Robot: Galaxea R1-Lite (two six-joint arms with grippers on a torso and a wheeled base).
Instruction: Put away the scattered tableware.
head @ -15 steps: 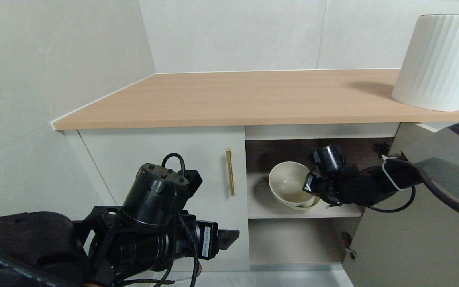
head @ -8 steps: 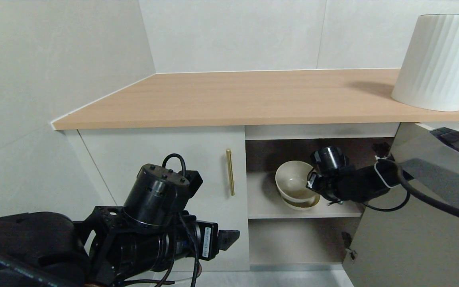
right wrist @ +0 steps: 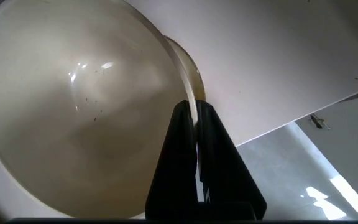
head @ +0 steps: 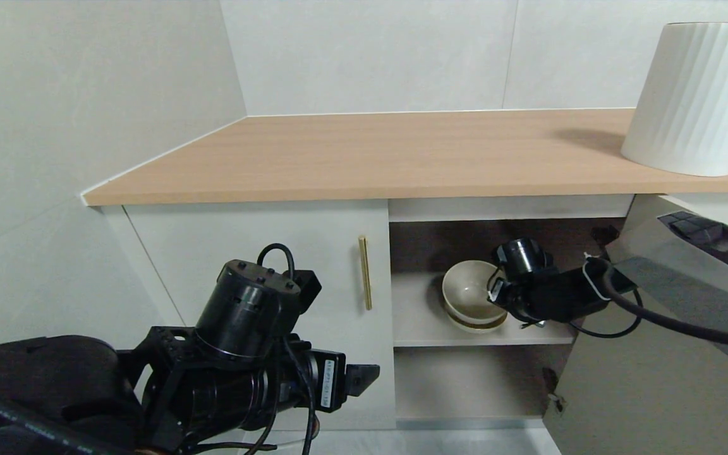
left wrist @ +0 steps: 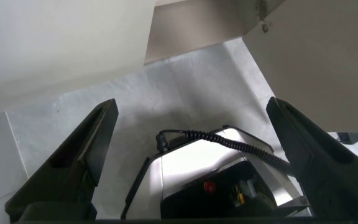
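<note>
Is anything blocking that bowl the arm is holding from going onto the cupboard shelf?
No obstacle shows. The door stands open, and the right gripper holds the bowl by its rim, tilted, inside over the shelf. Directly under it sits a second dish, which it seems meant to stack on.

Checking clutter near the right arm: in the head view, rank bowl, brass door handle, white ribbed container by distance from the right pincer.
1. Bowl: on the cupboard shelf, rim clamped in the right pincer.
2. Brass door handle: on the closed door, to the pincer's left.
3. White ribbed container: up on the countertop, far right.
</note>
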